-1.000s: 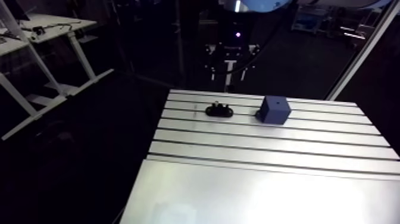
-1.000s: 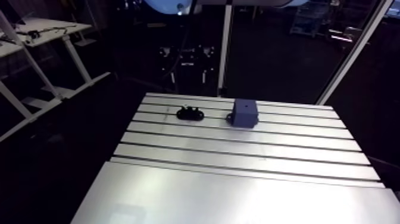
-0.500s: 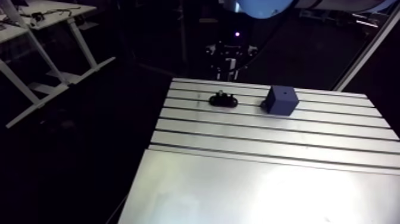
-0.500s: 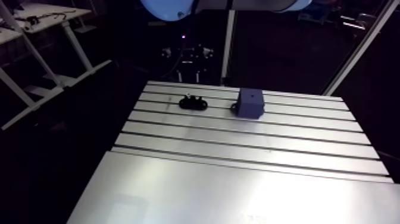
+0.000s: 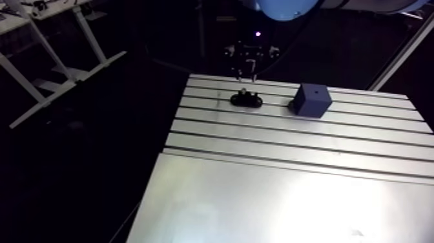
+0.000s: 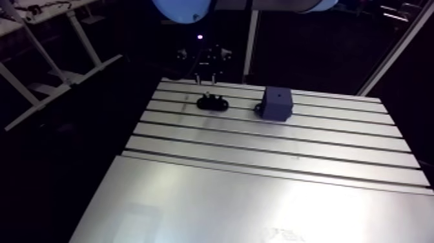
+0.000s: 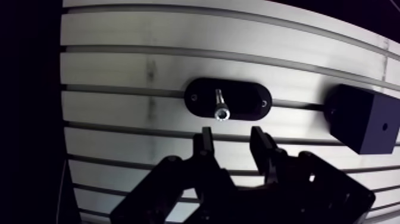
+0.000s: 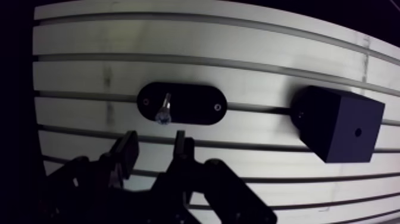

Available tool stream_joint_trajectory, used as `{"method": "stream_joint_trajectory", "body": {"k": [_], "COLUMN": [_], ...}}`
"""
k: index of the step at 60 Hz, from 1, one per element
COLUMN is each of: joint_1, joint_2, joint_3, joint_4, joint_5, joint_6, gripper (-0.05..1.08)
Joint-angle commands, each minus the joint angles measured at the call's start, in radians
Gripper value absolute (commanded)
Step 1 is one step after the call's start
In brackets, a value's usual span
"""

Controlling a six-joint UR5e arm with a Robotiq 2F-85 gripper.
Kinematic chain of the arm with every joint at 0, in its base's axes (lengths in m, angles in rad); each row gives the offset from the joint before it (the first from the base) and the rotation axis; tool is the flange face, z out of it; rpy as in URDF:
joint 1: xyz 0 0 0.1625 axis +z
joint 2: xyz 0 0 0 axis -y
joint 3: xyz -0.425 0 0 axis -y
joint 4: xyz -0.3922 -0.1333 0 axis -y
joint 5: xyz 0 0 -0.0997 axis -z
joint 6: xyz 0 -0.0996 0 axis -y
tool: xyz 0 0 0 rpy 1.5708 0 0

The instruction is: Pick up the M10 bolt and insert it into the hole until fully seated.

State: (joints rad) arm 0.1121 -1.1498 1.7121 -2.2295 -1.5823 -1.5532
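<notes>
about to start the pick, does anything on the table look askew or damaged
Nothing stands out. The bolt stands in its black oval holder. The dark block with the hole on top sits flat on the table beside it, apart. The open gripper hangs empty just short of the bolt. No damage shows.

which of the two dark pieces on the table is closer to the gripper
The flat oval holder with the bolt standing in it, just ahead of the gripper; the cube block sits farther off to one side.
</notes>
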Motion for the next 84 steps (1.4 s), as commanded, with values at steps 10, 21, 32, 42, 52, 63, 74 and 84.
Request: {"method": "stream_joint_trajectory", "body": {"k": [10,21,32,42,52,63,74,84], "joint_1": [0.004,0.009,0.011,0.011,0.009,0.009,0.009,0.009], "joint_2": [0.034,0.049,0.054,0.061,0.062,0.062,0.063,0.069], "joint_3": [-0.007,-0.011,-0.012,-0.013,-0.013,-0.013,-0.013,-0.013], "joint_4": [-0.006,-0.006,-0.021,-0.026,-0.026,-0.026,-0.026,-0.026], "joint_5": [-0.002,-0.002,-0.003,-0.003,-0.006,-0.008,-0.009,-0.009], "joint_6": [0.003,0.003,0.002,0.002,0.002,0.000,-0.001,-0.001], "gripper": [0.54,0.54,0.54,0.55,0.55,0.56,0.56,0.56]}}
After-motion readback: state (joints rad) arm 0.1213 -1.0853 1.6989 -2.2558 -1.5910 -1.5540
